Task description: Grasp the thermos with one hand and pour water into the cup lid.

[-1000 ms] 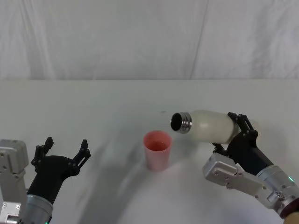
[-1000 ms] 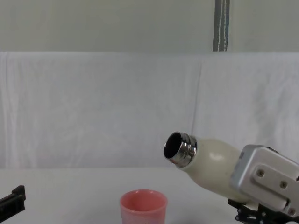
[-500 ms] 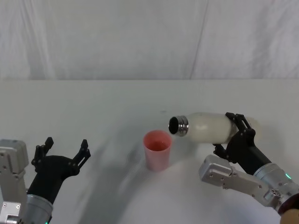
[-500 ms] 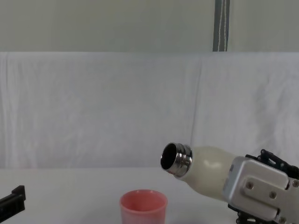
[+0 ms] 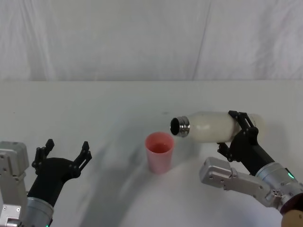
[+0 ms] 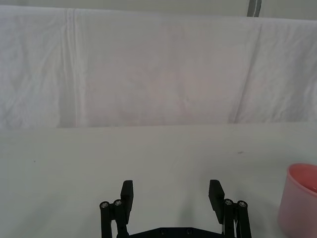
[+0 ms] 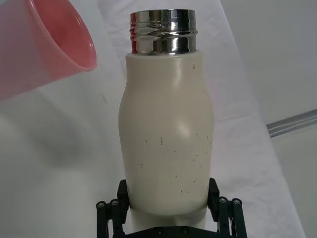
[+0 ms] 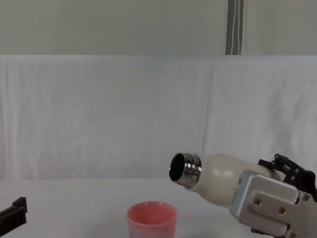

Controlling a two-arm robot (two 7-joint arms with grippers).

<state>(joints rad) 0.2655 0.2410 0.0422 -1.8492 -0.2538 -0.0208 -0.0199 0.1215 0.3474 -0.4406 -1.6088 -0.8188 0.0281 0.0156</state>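
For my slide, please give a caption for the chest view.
Right tool holds the thermos tipped above the cup lid.

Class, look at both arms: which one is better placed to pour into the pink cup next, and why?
Right. The right gripper already holds the thermos, tipped with its steel mouth beside and above the cup lid. The left gripper sits open, off to the cup's left.
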